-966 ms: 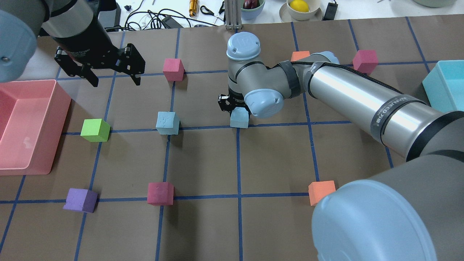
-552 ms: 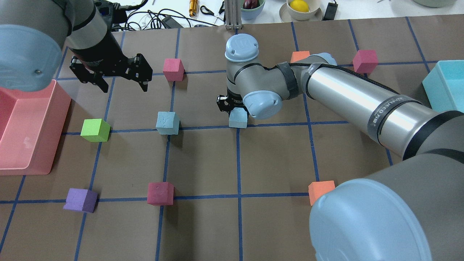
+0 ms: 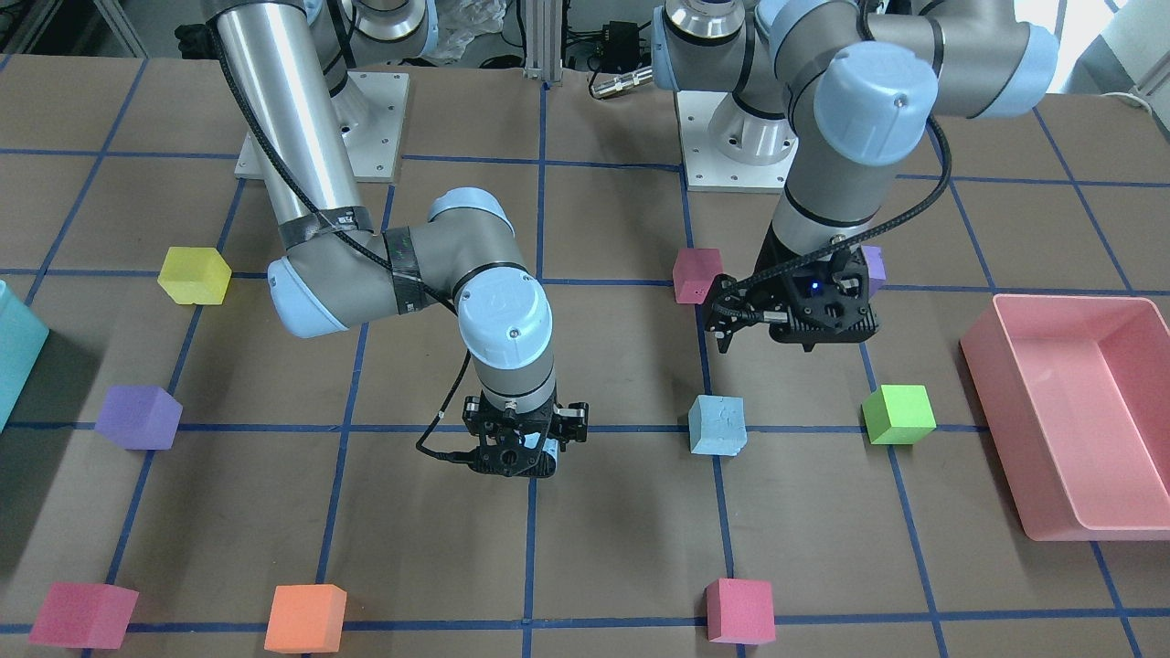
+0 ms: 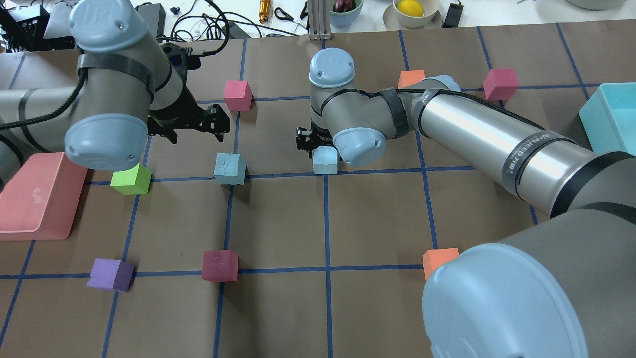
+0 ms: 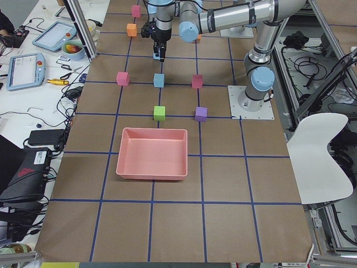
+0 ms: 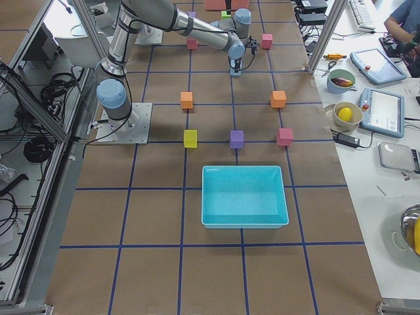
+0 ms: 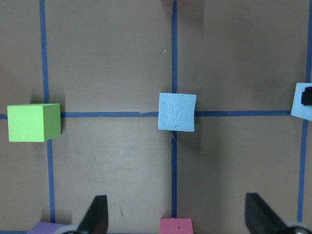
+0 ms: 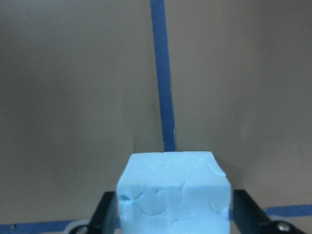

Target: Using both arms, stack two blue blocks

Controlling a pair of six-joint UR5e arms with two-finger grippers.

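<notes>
One blue block sits free on a grid crossing; it also shows in the front view and in the middle of the left wrist view. My right gripper is opening around the other blue block, right of the first at or just above table height. The right wrist view shows this block between the black fingers. My left gripper is open and empty, raised just beyond the free block. Its fingers stand wide apart.
A green cube lies left of the free blue block, and a pink bin beyond it. A pink cube, a dark red cube, a purple cube and an orange cube lie around. A teal bin stands far right.
My left arm has swung in from the far left and its open gripper has moved right, closer to the free blue block. My right gripper with its block has shifted slightly left.
</notes>
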